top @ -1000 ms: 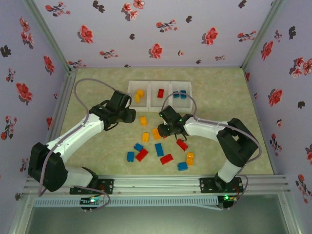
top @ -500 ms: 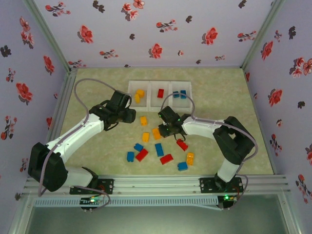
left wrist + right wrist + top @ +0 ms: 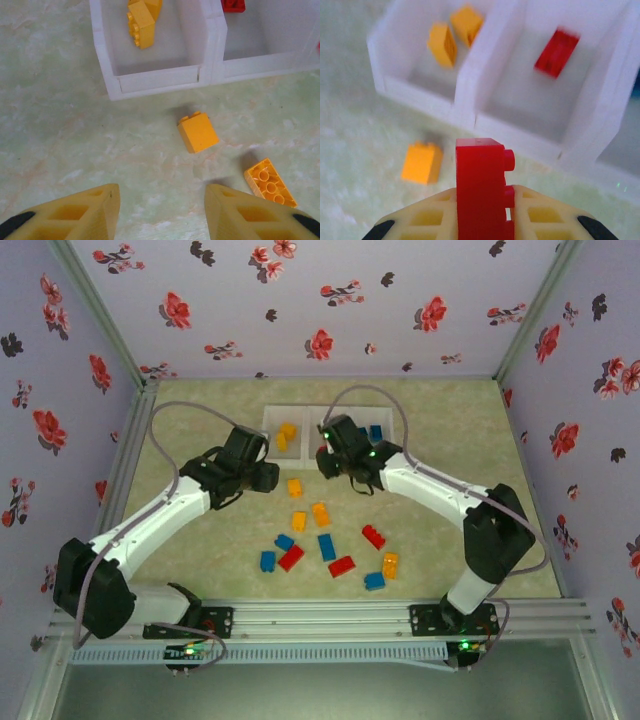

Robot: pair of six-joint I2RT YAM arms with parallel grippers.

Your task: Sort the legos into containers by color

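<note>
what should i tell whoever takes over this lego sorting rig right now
Left gripper: open, empty, facing a loose orange brick in front of the left bin.
Right gripper: shut on a red brick, in front of the bins, not yet over the middle one.
Done: the containers hold two orange bricks on the left, one red in the middle, blue on the right.
Left: drop the held red, then sort the loose legos: four orange, four blue, three red.
</note>
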